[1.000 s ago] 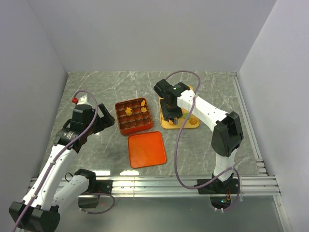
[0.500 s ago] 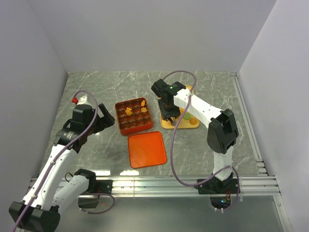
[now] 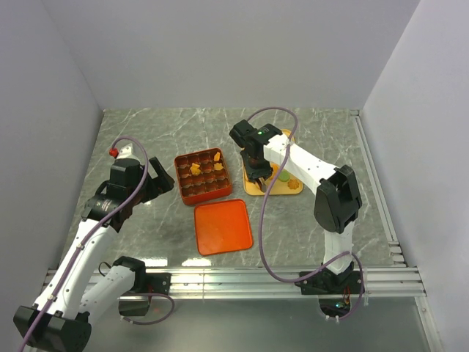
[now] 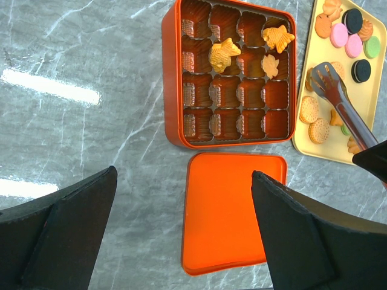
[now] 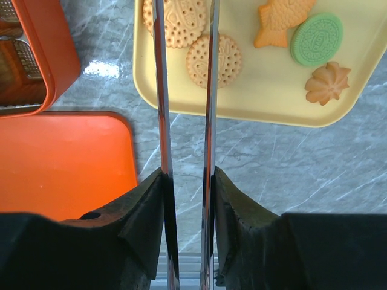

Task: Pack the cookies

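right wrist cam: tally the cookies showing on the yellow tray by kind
round tan biscuits: 2
orange fish cookie: 1
green round cookie: 1
orange swirl cookie: 1
total: 5

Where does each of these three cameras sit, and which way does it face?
Top external: fixed high behind the arms, looking down at the grey marble table; both arms show whole, with left gripper and right gripper.
Left wrist: on the left arm, looking down at the orange-red gridded square box; its black fingers spread wide.
Right wrist: on the right arm, looking down along metal tongs clamped in its fingers, towards the yellow tray.
Shared: all see the flat orange-red square lid; both wrist views show round tan cookies.
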Motion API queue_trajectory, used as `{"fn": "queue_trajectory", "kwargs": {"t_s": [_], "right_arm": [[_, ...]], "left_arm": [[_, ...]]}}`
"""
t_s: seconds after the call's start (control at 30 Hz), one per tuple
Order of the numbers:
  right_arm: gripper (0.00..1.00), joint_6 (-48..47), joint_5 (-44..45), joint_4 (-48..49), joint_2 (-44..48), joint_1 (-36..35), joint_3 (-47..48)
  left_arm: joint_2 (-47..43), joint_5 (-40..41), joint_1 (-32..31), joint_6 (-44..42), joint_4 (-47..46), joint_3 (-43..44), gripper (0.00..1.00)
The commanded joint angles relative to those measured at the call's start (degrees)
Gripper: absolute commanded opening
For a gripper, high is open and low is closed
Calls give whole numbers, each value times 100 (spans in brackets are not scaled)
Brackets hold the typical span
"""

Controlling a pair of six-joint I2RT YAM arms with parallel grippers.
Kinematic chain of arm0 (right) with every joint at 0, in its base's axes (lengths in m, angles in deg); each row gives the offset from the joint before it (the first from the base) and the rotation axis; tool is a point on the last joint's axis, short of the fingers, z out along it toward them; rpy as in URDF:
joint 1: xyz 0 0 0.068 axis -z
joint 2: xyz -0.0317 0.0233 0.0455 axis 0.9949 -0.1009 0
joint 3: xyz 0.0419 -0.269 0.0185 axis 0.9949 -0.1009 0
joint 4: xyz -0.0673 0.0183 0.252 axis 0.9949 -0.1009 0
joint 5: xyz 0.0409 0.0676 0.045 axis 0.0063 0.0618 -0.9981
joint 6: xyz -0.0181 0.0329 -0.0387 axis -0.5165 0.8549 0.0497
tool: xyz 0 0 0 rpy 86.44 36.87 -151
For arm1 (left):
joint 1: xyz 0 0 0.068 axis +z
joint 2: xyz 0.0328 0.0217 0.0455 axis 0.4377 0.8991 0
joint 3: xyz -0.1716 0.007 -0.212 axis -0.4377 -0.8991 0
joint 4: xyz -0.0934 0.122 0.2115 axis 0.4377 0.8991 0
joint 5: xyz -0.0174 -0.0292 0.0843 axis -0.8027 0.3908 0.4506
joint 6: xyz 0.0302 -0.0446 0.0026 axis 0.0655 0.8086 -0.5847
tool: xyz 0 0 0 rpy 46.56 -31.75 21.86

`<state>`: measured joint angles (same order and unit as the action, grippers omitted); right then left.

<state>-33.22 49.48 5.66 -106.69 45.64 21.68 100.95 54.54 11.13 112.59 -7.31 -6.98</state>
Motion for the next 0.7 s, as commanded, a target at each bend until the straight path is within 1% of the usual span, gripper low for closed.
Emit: {"fn": "queue_trajectory", "kwargs": {"t_s": [0.0, 0.13, 0.23, 0.43, 0.57, 0.67], "right_arm": [[32, -3, 207, -9, 215, 60, 253], [31, -3, 322, -167, 303, 112, 569], [31, -38, 208, -246, 355, 113, 842], [29, -64, -214, -211, 584, 113, 1220], [27, 15, -337, -246, 742, 69, 1335], [27, -2, -670, -106, 891, 7, 1282]], "left_arm": [[20, 61, -2, 17, -40, 64, 99], [-42, -44, 6, -27, -66, 64, 100], [-322, -211, 41, -97, -136, 38, 100], [-858, -387, 50, -176, -339, -58, 99], [-982, -588, 59, -246, -444, -103, 99], [-974, -677, 59, -264, -479, -111, 99]]}}
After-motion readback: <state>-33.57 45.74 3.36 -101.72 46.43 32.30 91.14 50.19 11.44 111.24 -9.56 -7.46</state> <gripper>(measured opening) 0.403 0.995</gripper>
